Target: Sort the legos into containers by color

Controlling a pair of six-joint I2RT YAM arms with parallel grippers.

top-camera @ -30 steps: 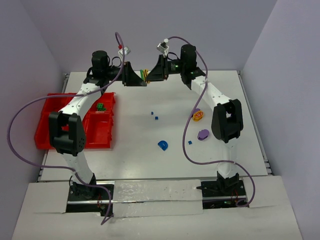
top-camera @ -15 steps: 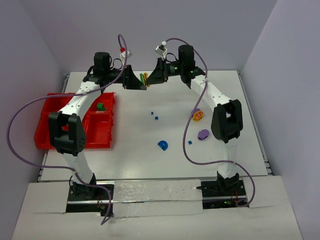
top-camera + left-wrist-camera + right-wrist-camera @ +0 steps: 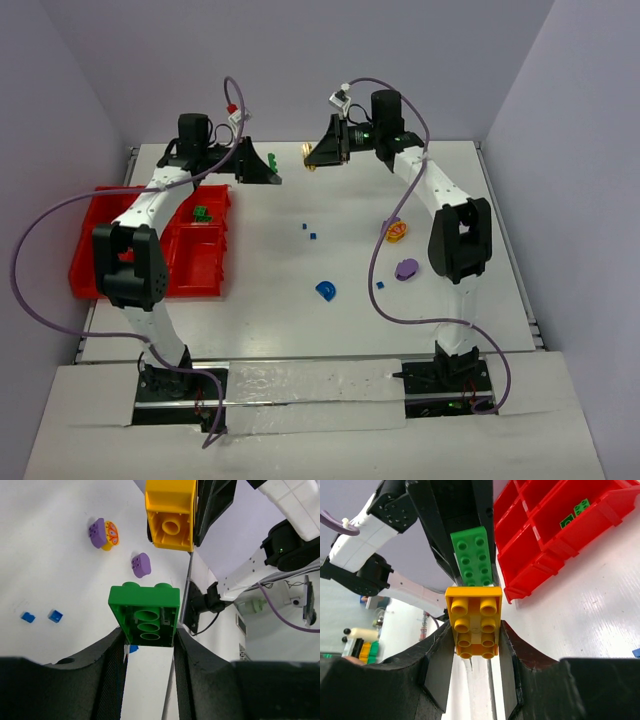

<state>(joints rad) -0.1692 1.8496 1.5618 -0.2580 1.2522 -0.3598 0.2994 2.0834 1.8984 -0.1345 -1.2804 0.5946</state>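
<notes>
Above the table's far middle, my left gripper (image 3: pixel 268 168) is shut on a green studded lego (image 3: pixel 272 160). In the left wrist view that green lego (image 3: pixel 145 615) is pinched between the pads of my left gripper (image 3: pixel 148 637). Facing it, a little apart, my right gripper (image 3: pixel 312 155) is shut on a yellow lego (image 3: pixel 310 152). The right wrist view shows the yellow lego (image 3: pixel 474 622) between the pads of my right gripper (image 3: pixel 475 635), with the green lego (image 3: pixel 476 555) beyond. The red containers (image 3: pixel 95 265) stand at the left and hold a green lego (image 3: pixel 203 213).
Loose on the white table lie a blue arch (image 3: pixel 325 291), a purple piece (image 3: pixel 406 268), an orange-and-purple piece (image 3: pixel 396 231) and tiny blue bits (image 3: pixel 309 231). The table's right edge (image 3: pixel 515 260) runs close to the right arm. Purple cables loop off both arms.
The two grippers met with the green and yellow legos pressed together; now they have drawn apart, left going left and right going right, each keeping one lego.
</notes>
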